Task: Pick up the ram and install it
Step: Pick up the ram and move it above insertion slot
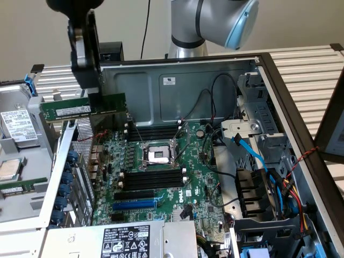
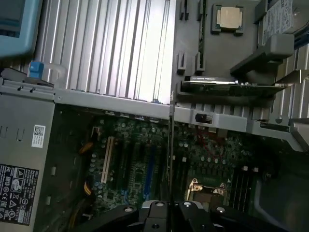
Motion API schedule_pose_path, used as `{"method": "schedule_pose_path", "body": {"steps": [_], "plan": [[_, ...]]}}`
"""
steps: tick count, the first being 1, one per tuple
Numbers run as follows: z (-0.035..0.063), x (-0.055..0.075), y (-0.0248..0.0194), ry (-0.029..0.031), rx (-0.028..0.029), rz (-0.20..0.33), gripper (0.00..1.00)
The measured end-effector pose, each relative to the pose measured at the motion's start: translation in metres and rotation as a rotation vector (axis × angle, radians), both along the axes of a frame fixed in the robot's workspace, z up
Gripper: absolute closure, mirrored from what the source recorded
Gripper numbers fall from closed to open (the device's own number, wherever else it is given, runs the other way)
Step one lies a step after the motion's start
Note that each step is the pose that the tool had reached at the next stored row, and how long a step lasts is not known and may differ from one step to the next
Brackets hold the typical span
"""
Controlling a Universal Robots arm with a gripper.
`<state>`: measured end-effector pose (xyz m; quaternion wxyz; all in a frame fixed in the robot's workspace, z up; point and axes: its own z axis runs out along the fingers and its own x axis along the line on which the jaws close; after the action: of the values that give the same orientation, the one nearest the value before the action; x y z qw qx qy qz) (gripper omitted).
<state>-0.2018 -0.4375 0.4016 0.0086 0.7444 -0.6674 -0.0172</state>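
Observation:
The ram (image 1: 83, 109), a long green stick with a white sticker, hangs level in the air over the open computer case's side wall, at the exterior view's left. My gripper (image 1: 95, 95) is shut on its top edge, near the middle of its length. In the wrist view the ram (image 2: 170, 145) shows edge-on as a thin dark line running out from my gripper (image 2: 170, 207), with the motherboard (image 2: 145, 164) beneath it. The black memory slots (image 1: 153, 178) with white end clips lie beside the processor socket (image 1: 159, 155), below the ram and toward the exterior view's right.
Another row of black slots (image 1: 153, 131) lies behind the socket, and a blue expansion slot (image 1: 134, 204) in front. Cables and a drive cage (image 1: 258, 161) fill the case's right side. A second green stick (image 1: 19, 186) and a processor chip (image 1: 8, 169) rest on the removed panel at left.

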Motion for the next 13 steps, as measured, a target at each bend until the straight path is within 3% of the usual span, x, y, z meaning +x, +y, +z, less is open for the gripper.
{"method": "schedule_pose_path", "body": {"steps": [5, 9, 13], "plan": [[0.0041, 0.02, -0.0001, 0.0022, 0.0073, 0.0, 0.87], [0.0042, 0.038, -0.0001, 0.0022, 0.0179, 0.0, 0.87], [0.0042, 0.047, 0.0011, 0.0022, 0.0186, -0.001, 0.87]]}}
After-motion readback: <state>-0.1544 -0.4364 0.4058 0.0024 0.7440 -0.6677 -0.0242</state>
